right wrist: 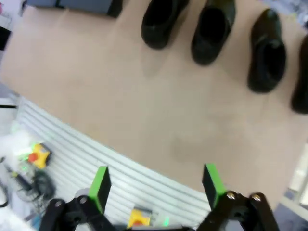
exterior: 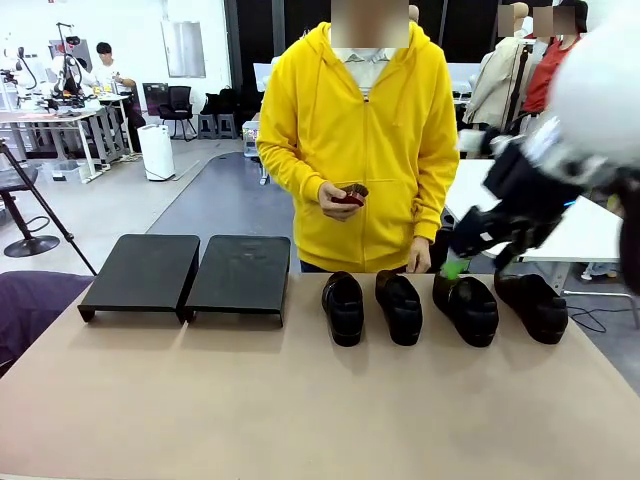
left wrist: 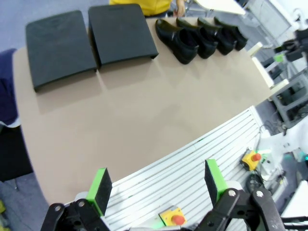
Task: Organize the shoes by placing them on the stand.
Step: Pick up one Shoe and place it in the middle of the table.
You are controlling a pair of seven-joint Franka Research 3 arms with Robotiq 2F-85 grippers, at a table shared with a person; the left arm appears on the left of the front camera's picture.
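Note:
Several black glossy shoes stand in a row on the far right part of the table, toes toward me: shoe (exterior: 343,307), shoe (exterior: 399,306), shoe (exterior: 466,309), shoe. The row also shows in the left wrist view (left wrist: 175,34) and the right wrist view (right wrist: 213,29). Two low black stands (exterior: 142,274) (exterior: 240,275) sit side by side at the far left, bare on top. My right gripper (exterior: 472,263) hangs open high over the table, on the near side of the row, blurred, with nothing in it (right wrist: 156,184). My left gripper (left wrist: 157,186) is open and empty, high over the table's near edge.
A person in a yellow hoodie (exterior: 360,130) stands at the far edge behind the shoes, one hand holding a small dark object (exterior: 348,194). The tan table (exterior: 300,400) is bare in front of the shoes and stands. A white slatted base with red buttons (left wrist: 250,159) lies below the near edge.

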